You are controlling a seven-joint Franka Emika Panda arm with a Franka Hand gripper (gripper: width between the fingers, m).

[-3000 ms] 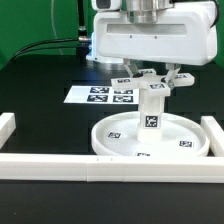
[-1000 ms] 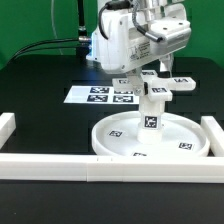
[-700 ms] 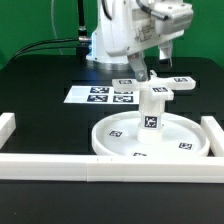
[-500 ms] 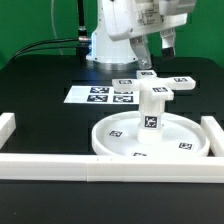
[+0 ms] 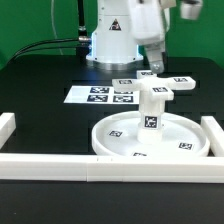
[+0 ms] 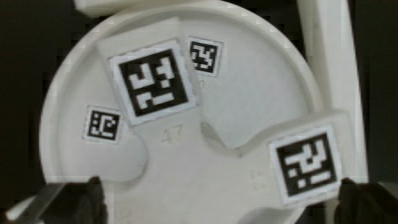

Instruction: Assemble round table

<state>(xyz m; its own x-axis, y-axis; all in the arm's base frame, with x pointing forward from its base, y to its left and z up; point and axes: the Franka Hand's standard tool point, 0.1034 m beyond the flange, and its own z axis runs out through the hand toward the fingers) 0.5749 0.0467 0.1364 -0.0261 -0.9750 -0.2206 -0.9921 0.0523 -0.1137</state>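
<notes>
The large rimmed disc (image 5: 178, 144) lies flat at the front of the black table. The short cylinder leg (image 5: 150, 112) stands upright on its hub. The cross-shaped foot (image 5: 153, 86) sits on top of the leg. My gripper (image 5: 156, 58) hangs above and slightly behind the foot, open and empty, clear of it. In the wrist view the foot's tagged arms (image 6: 153, 82) lie over the disc (image 6: 89, 150). The gripper (image 6: 217, 210) shows its two dark fingertips (image 6: 61, 204) far apart, with nothing between them.
The marker board (image 5: 100, 95) lies behind the disc toward the exterior view's left. White border rails run along the front (image 5: 100, 166), the left (image 5: 8, 128) and the right (image 5: 213, 134). The robot base (image 5: 108, 40) stands at the back.
The gripper has let go of the cross-shaped foot, risen and swung toward the exterior view's right. The foot stays on the leg, and the disc has turned slightly in place.
</notes>
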